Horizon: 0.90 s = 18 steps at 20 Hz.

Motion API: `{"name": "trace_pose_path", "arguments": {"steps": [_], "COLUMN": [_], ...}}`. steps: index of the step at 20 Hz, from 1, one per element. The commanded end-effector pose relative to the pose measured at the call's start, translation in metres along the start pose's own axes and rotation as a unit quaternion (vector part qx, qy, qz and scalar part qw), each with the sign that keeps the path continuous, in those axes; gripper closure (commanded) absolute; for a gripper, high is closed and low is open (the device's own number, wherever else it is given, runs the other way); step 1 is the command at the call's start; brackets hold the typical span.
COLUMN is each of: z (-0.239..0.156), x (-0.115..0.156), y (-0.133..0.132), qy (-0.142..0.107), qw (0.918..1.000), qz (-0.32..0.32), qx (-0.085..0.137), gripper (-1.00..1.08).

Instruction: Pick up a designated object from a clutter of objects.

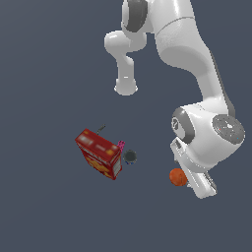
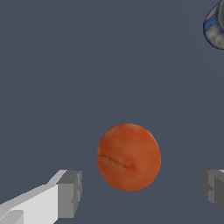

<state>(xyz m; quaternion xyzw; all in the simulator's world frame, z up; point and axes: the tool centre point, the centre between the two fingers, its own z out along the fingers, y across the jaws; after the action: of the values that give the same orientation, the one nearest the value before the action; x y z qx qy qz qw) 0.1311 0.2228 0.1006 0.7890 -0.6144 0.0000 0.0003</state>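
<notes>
The orange ball (image 2: 128, 157) lies on the dark grey floor, between my two open fingers in the wrist view; it touches neither pad. One fingertip (image 2: 70, 194) stands to one side of it, the other at the frame's edge. My gripper (image 2: 141, 192) is open and empty. In the exterior view the ball (image 1: 176, 176) shows at the edge of the white hand, which hides the fingers. The clutter lies to the exterior view's left: a red printed box (image 1: 99, 153), a small pink piece (image 1: 120, 145), a tiny dark round item (image 1: 130, 156) and a thin dark stick (image 1: 101, 129).
The arm's white base (image 1: 126, 87) stands at the back. The tiny dark round item also shows at a corner of the wrist view (image 2: 215, 27). The dark grey floor (image 1: 44, 206) stretches all around.
</notes>
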Motion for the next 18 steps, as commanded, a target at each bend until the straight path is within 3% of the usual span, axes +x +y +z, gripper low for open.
{"name": "trace_pose_path", "arguments": {"steps": [1,9,18], "z": [0.003,0.01,0.052], "x": [-0.002,-0.003,-0.003], "y": [-0.001,-0.001,0.0], "qy": [0.0,0.0,0.0], "qw": [1.0,1.0,1.0], "qz": [0.007,0.007,0.009], "qx": [0.0,0.0,0.0], "gripper": [-0.92,-0.92,-0.92]}}
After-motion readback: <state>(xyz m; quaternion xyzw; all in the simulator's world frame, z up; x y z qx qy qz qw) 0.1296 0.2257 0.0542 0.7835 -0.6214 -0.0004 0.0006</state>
